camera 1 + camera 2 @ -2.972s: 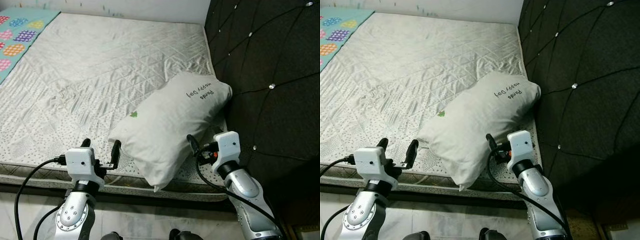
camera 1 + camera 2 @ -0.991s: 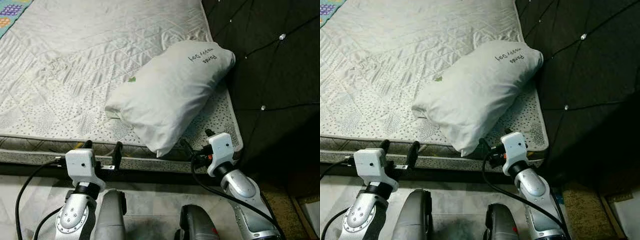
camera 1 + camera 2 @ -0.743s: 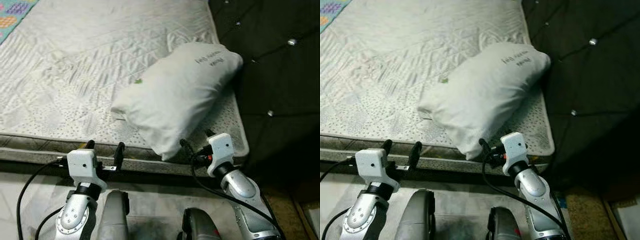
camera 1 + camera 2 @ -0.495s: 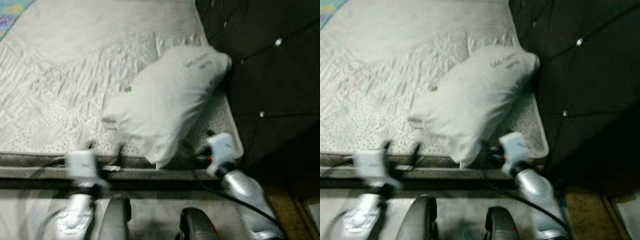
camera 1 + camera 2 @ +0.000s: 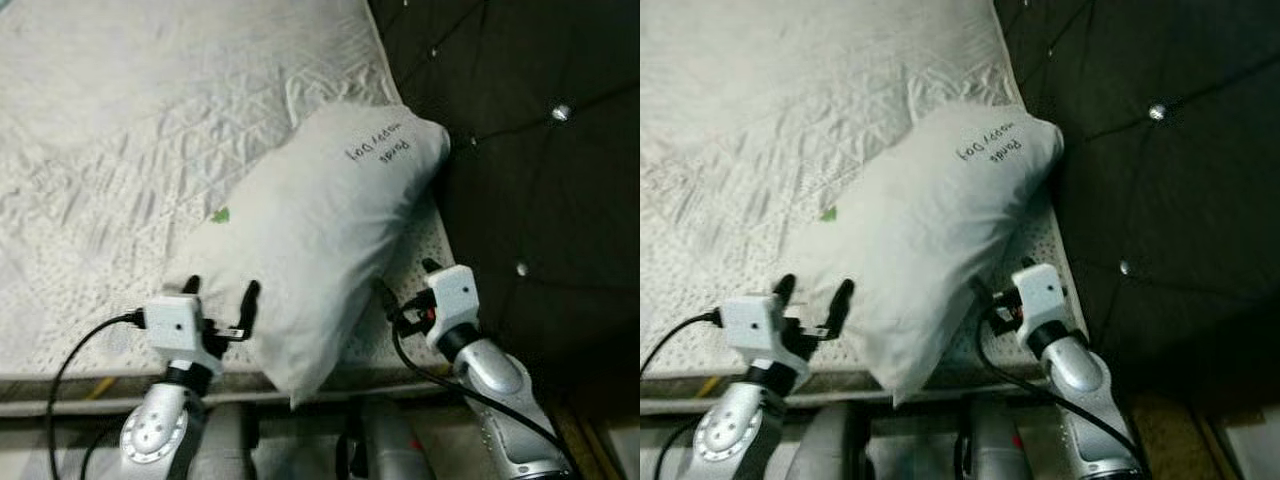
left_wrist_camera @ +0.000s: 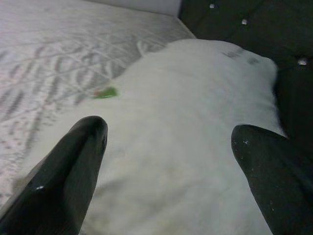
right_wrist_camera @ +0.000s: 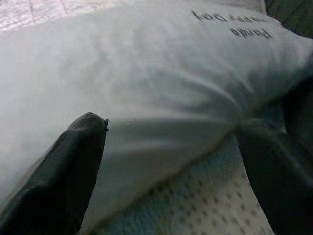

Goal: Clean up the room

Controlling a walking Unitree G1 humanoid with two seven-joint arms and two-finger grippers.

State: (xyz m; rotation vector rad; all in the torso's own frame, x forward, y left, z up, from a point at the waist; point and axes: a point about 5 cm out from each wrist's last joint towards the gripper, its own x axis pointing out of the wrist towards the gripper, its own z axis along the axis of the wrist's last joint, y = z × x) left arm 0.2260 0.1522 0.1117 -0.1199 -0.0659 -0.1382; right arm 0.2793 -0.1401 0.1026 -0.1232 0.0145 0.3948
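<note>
White pillow point(image 5: 310, 230) w/ dark lettering, small green mark; grey-white quilted mattress point(image 5: 120, 130); black tufted headboard point(image 5: 540, 150).

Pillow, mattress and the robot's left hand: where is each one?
pillow point(image 5: 310, 215), left eye view, middle of its top face.
mattress point(image 5: 130, 110), left eye view, bare quilted surface.
left hand point(image 5: 221, 297), left eye view, between its fingertips.

Quilted white mattress point(image 5: 150, 110), white pillow point(image 5: 310, 225) lying diagonally at its corner, touching dark tufted headboard point(image 5: 530, 150)
</note>
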